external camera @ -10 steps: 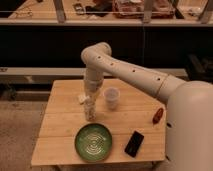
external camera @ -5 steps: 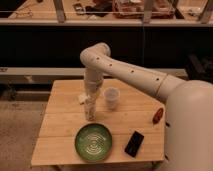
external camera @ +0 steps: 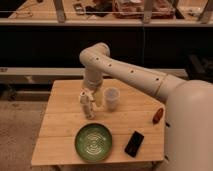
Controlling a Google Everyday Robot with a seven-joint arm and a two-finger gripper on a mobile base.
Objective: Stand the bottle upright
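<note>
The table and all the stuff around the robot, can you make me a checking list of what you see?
Surface: wooden slat table.
Job's things: bottle looks about upright, left of the cup.
Clutter: translucent cup; green plate at the front; black phone-like thing; small reddish thing on the right; pale block behind the bottle.
Grippers: gripper down at the bottle.
Cables: nothing seen.
Surroundings: dark counter with shelves behind.
</note>
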